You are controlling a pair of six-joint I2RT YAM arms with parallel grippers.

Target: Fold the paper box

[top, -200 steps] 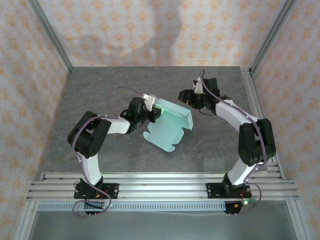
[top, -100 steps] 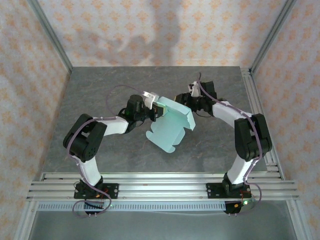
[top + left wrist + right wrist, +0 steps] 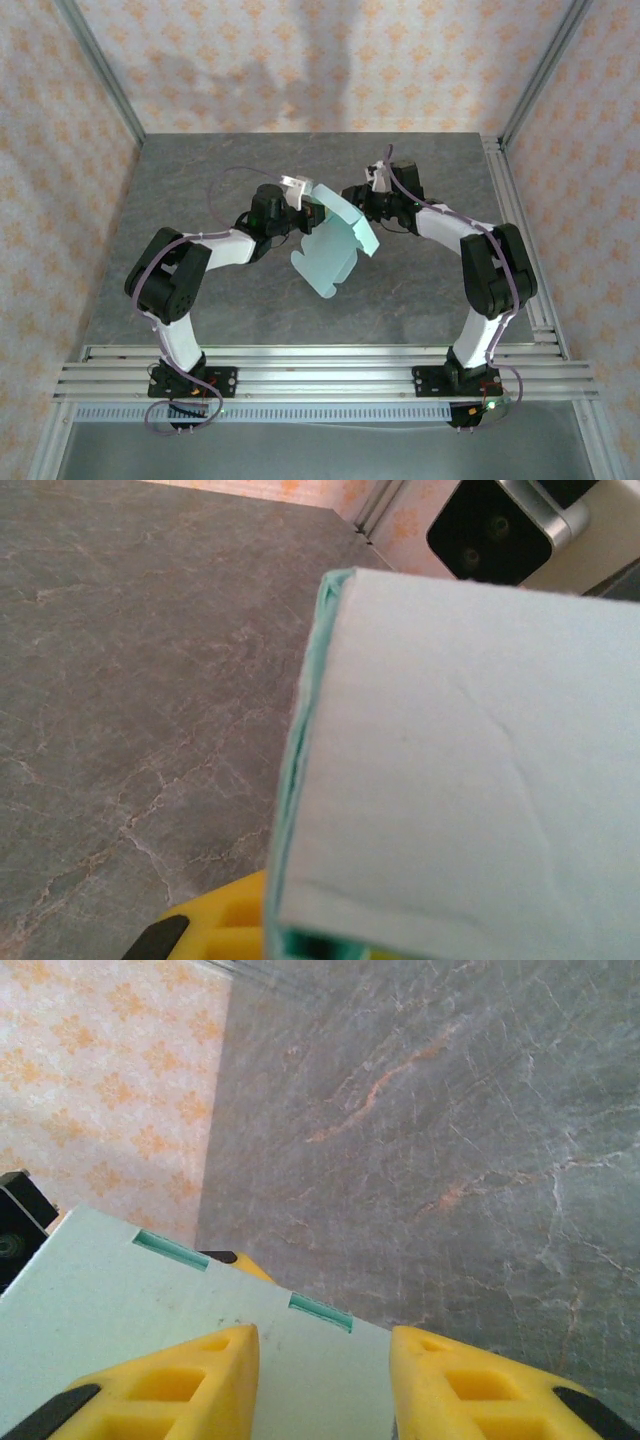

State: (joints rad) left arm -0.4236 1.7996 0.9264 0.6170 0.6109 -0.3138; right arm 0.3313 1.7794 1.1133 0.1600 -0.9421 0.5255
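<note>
Mint-blue thin card: the paper box point(image 3: 333, 250) was half-formed and held up over the table point(image 3: 400, 310) btwn the two arms. Its rounded lower tab point(image 3: 322, 285) was nearest the bases; touching the surface or not, couldn't tell. Judged v. light, springy at the creases, easy to dent or crease wrong. Smooth face prob. slippery, so best pinched at an edge or right beside a fold line, not mid-panel.

Just beyond, the left gripper point(image 3: 312, 210) was clamped on the box's upper left edge. The right gripper point(image 3: 353, 200) sat at the upper right panel, jaws apart, nothing seen pinched.

Views: the top cam gave the whole outline + both arms meeting at the card. The left wrist cam added a doubled edge (one layer lying over another) and a faint dent line across the pale face, w/ a yellow finger point(image 3: 225, 925) below. The right wrist cam added two cut slots point(image 3: 170, 1250) along the card's far edge, w/ bare card showing btwn its own spread fingers.
</note>
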